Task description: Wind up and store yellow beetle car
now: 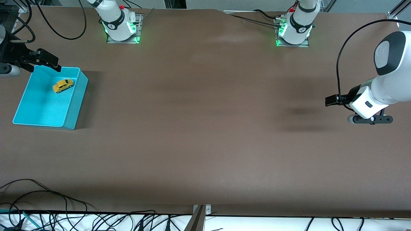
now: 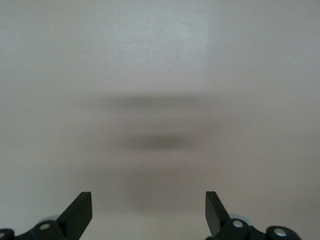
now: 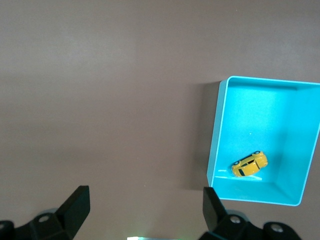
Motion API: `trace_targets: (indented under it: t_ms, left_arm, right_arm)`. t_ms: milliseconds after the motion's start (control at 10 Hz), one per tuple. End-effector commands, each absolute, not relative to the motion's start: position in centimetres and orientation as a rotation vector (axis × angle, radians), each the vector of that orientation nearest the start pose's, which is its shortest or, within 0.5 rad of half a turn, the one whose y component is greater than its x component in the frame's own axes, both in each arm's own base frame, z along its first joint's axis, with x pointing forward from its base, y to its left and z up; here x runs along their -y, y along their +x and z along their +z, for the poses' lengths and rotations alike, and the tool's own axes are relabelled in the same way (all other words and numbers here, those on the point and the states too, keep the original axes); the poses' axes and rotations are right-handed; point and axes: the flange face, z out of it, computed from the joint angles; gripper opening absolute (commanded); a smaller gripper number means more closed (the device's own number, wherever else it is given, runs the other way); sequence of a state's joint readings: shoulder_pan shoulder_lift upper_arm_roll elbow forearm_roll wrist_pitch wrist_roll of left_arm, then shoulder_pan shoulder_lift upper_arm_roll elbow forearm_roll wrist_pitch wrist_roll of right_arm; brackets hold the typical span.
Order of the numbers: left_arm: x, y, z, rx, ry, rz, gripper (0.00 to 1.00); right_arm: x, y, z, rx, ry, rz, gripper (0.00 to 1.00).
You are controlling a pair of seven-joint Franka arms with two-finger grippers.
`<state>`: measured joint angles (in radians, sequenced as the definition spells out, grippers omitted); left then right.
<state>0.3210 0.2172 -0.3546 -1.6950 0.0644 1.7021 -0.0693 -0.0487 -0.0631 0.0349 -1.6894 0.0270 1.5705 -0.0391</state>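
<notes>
One car [image 1: 63, 85] is sitting inside the teal bin [image 1: 74, 106], on the bin floor in the part nearest the robots' bases and close to one wall, as my right wrist view is also showing. It is lying free, with nothing touching it, so I am judging the storing as done, since the bin is where the toy belongs. I cannot tell from here whether it was wound.

That bin is standing near the worktop edge at the right arm's end, toward the corner where the right arm's base is mounted. I am reading this spot as chosen to keep the bin within easy reach of that arm.

My right gripper [image 1: 48, 62] is hanging over the bin's rim by that corner, and its wrist camera is showing its jaws spread wide with nothing between them. Raised and open like this, it is not threatening to knock the toy.

My left gripper [image 2: 149, 215] is waiting over bare brown table [image 1: 205, 134] near the edge at the left arm's end, well apart from the bin. Its jaws are also standing wide apart and holding nothing, only the table's surface showing below them.
</notes>
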Motion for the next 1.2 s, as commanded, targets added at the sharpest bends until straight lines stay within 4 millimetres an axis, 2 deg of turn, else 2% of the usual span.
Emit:
trace_targets:
  t_ms: [0,1097]
  left_arm:
    - [-0.07,59.29,46.35,0.014,-3.148,0.298,1.0]
    - [-0.07,59.27,46.34,0.012,-3.148,0.3,1.0]
  right_arm:
    - [0.69,53.46,60.66,0.059,-3.125,0.069,1.0]
    - [0.76,53.44,60.65,0.067,-3.172,0.075,1.0]
